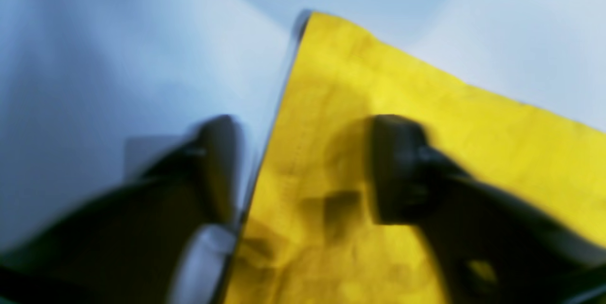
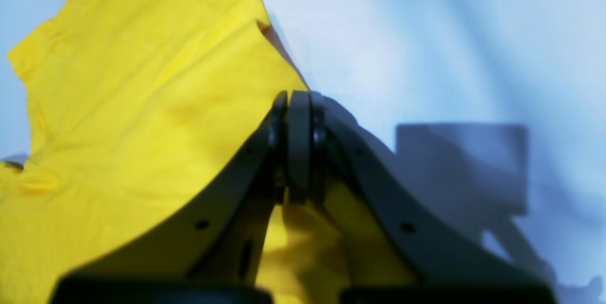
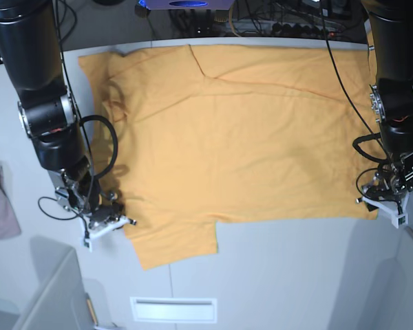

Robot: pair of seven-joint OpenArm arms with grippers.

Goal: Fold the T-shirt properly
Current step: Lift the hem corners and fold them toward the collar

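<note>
Mauve cloth [image 3: 0, 210]: a small pinkish piece hanging at the left edge of the table [image 3: 282, 275], well apart from everything else in the base view.

My right gripper [image 3: 113, 218]: in the base view it sits low at the shirt's left side, near the table's front-left area. In my right wrist view [image 2: 298, 147] my two fingers are pressed flat together with no gap, and yellow cloth bunches up just below them. I am clamped on the T-shirt's edge there.

T-shirt [image 3: 241, 137]: a large plain orange-yellow shirt, spread flat across most of the table, its far edge along the table's back edge. A sleeve flap juts toward the table's front edge on the left half. The fabric is lightly wrinkled. From my right wrist it reads bright yellow [image 2: 132, 105], and likewise from my left wrist [image 1: 378, 105].

Writing, labels, brands: I can read none on the shirt or on my arms; both wrist views are soft and blurred.

My left gripper [image 3: 389, 199]: at the shirt's right edge, near the table's right edge. In my left wrist view [image 1: 303, 166] my fingers stand clearly apart, one over bare table, the other over the yellow cloth, with the shirt's edge running between them. I have not pinched anything.
</note>
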